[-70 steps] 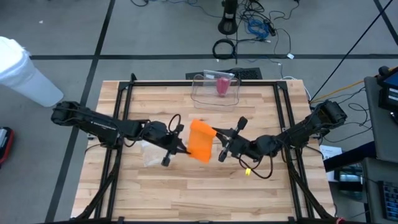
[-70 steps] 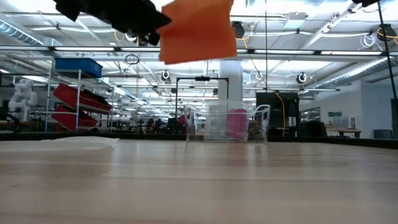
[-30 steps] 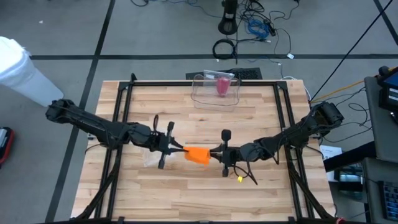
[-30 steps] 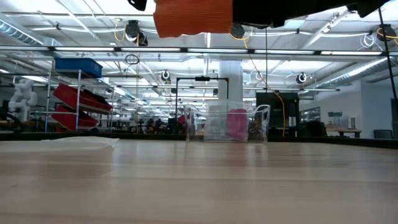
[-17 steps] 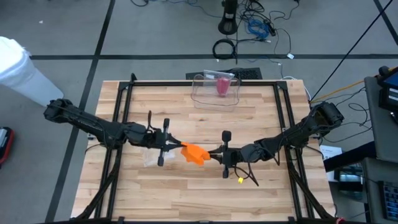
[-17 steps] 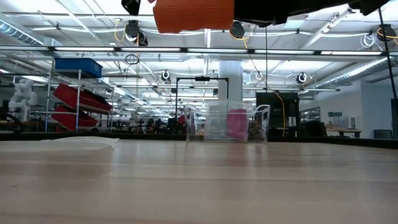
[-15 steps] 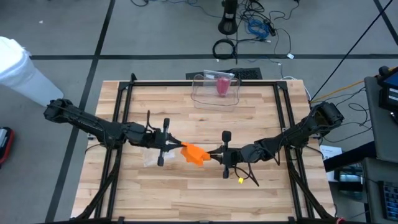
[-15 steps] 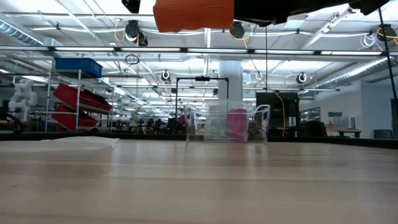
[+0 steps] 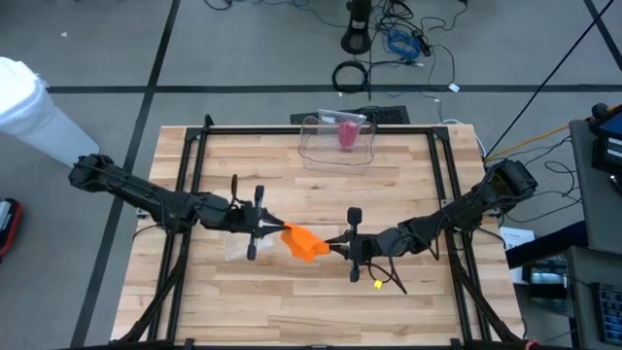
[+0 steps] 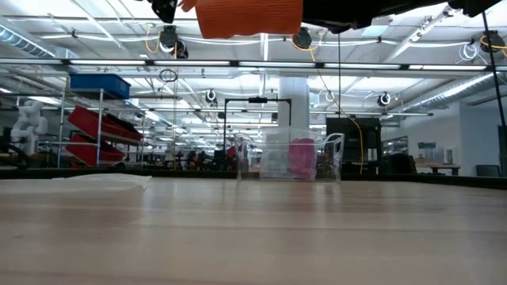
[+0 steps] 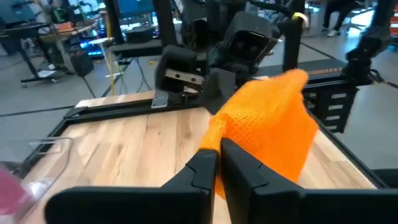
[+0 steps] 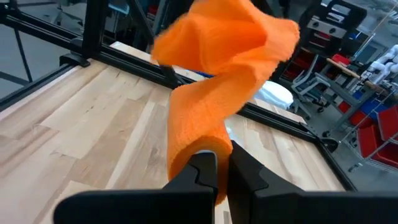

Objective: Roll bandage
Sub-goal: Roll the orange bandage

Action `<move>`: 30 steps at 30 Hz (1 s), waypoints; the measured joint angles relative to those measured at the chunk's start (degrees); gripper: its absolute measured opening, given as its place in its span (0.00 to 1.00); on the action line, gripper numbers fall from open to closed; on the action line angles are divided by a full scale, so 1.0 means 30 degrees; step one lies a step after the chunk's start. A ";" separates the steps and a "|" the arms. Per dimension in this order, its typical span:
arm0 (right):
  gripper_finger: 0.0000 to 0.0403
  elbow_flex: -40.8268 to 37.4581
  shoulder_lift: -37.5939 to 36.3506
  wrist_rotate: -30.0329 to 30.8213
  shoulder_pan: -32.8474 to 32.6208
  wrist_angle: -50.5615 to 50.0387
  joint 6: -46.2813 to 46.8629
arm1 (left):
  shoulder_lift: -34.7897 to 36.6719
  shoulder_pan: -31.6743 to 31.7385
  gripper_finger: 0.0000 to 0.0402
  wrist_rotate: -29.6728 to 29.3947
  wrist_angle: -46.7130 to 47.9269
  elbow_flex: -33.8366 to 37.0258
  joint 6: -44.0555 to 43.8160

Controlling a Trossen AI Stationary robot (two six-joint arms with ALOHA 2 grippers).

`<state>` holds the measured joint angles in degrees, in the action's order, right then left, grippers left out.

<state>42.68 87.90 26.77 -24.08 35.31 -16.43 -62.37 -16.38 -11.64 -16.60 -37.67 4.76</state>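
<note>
Pinching the orange bandage (image 9: 304,242) midair — left hand (image 9: 273,229), right hand (image 9: 332,244), both clamped.

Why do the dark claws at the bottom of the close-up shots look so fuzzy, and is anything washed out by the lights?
Left wrist view: the left end effector sits too near the lens and blurs, while the orange bandage is sharper. Right wrist view: same softness on the right end effector. Low view: ceiling lights glare brightly, and the bandage is cropped at the top edge.
</note>
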 joint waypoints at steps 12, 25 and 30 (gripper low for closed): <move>0.01 0.0000 0.0000 -0.2064 -0.0184 -0.0130 0.1682 | -0.0597 0.0308 0.33 -0.3497 0.0087 0.0000 -0.0848; 0.01 0.0000 0.0000 -0.2289 -0.0099 -0.0120 0.2216 | 0.0687 -0.1902 0.34 -0.0126 0.0104 0.0015 0.2708; 0.01 0.0000 0.0000 -0.3048 -0.0189 -0.0174 0.1180 | 0.0013 -0.1974 0.34 0.0950 0.0498 0.0015 0.3520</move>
<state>42.68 87.90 17.63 -24.64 34.79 -12.89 -62.33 -22.31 -8.79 -15.11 -37.63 15.32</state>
